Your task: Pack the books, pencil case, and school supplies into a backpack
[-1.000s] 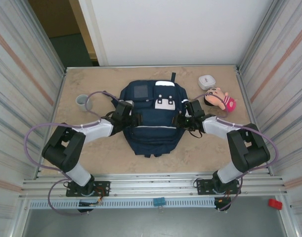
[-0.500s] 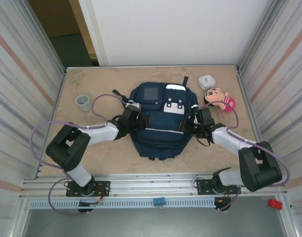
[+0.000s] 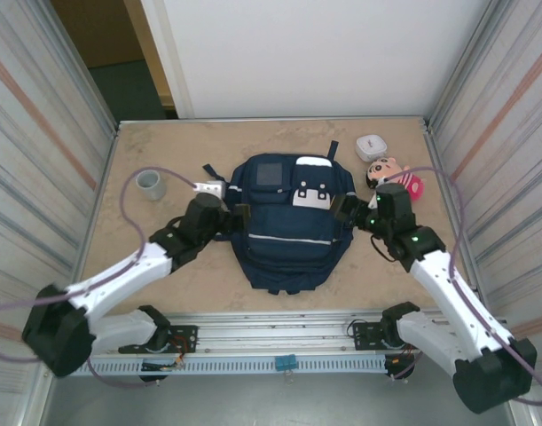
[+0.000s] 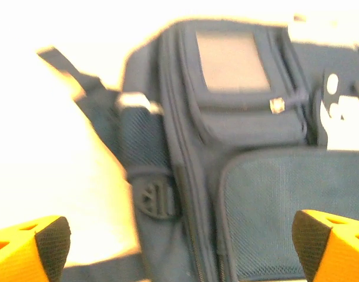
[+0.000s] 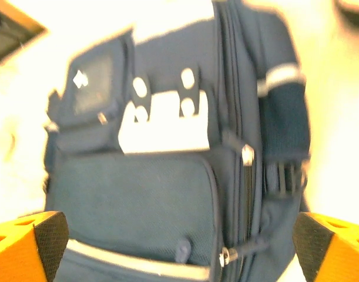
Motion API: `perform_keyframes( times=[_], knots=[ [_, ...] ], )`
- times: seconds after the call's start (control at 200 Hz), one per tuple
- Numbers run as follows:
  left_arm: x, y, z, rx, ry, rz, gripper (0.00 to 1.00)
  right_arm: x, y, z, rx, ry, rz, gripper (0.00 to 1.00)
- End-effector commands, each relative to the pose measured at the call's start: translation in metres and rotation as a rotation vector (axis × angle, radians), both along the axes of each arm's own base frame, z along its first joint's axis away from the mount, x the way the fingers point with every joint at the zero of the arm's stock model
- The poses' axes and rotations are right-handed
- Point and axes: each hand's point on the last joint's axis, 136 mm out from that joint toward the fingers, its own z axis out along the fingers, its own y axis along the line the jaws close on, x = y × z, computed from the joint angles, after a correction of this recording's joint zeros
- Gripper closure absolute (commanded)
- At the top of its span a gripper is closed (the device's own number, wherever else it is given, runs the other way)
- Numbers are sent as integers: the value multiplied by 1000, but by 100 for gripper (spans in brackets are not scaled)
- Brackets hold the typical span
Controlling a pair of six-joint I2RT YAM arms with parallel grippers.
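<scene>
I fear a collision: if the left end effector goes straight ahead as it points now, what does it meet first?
The left end effector would first meet the navy backpack, probably near its side buckle; depth is unclear.

Cup (image 3: 149, 184) left of backpack (image 3: 293, 232); doll (image 3: 390, 169) and small case (image 3: 371, 146) right

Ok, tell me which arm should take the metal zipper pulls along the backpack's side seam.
Right, probably. The zipper pulls sit on the side of the backpack nearest the right gripper, which is open beside it; the left gripper would have to cross over.
</scene>
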Motion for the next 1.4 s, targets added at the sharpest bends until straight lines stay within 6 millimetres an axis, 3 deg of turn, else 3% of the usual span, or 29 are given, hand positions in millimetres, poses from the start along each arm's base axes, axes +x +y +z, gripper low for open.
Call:
perform_keyframes(
  times=[0.0,0.06,0.155,0.331,0.366,0.446,0.521,0.636,0.692,0.842,1.137,1.253,1.293,1.368,1.398],
  knots=[
    [-4,56,42,204,-202,122,1,9,-36,21,-175,-99,-99,1],
    [-11,76,53,246,-300,167,1,16,-50,28,-238,-165,-139,1],
    [-26,105,53,277,-400,239,1,27,-67,30,-304,-261,-177,1],
    [-52,133,13,276,-450,293,1,36,-90,4,-321,-307,-173,1],
    [-55,139,14,266,-486,325,1,37,-94,-5,-318,-296,-169,1],
    [-60,135,16,260,-563,275,1,37,-103,-29,-336,-259,-150,1],
    [-61,139,7,284,-555,271,1,33,-115,-54,-363,-213,-161,1],
    [-64,146,-10,343,-475,280,2,29,-131,-68,-369,-225,-230,1],
    [-62,146,-27,357,-446,274,1,29,-135,-77,-380,-256,-246,1],
    [-46,144,-32,325,-465,228,1,38,-135,-99,-378,-264,-223,1],
    [-13,162,-38,237,-481,265,1,87,-118,-97,-368,-376,-110,1],
    [17,154,-44,286,-453,229,1,106,-115,-122,-345,-375,-84,1],
    [30,151,-47,291,-453,221,1,103,-114,-133,-345,-287,-52,1],
    [55,151,-72,327,-398,231,1,110,-112,-129,-373,-291,-56,1],
    [65,150,-72,364,-422,223,1,109,-113,-130,-386,-281,-66,1]
  ],
)
